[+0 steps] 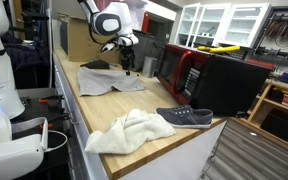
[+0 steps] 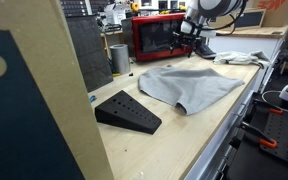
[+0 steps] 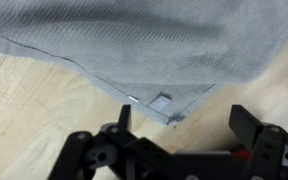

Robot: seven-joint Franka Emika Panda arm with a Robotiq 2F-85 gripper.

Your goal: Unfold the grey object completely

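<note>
The grey object (image 1: 106,79) is a thin light-grey cloth lying on the wooden bench; it also shows in the other exterior view (image 2: 189,88). In the wrist view the grey cloth (image 3: 134,45) fills the top, and one hemmed corner with a small label (image 3: 162,100) points down toward the jaws. My gripper (image 3: 184,125) hovers open at that corner, its black fingers (image 3: 122,118) on either side with the corner's tip and bare wood between them. In both exterior views the gripper (image 1: 129,64) (image 2: 198,42) hangs at the cloth's edge nearest the microwave.
A white fluffy towel (image 1: 130,131) and a dark shoe (image 1: 185,117) lie nearer the bench's front end. A red-and-black microwave (image 1: 189,70) (image 2: 162,36) stands beside the cloth. A black wedge (image 2: 127,112) and a metal cylinder (image 2: 118,57) sit on the bench.
</note>
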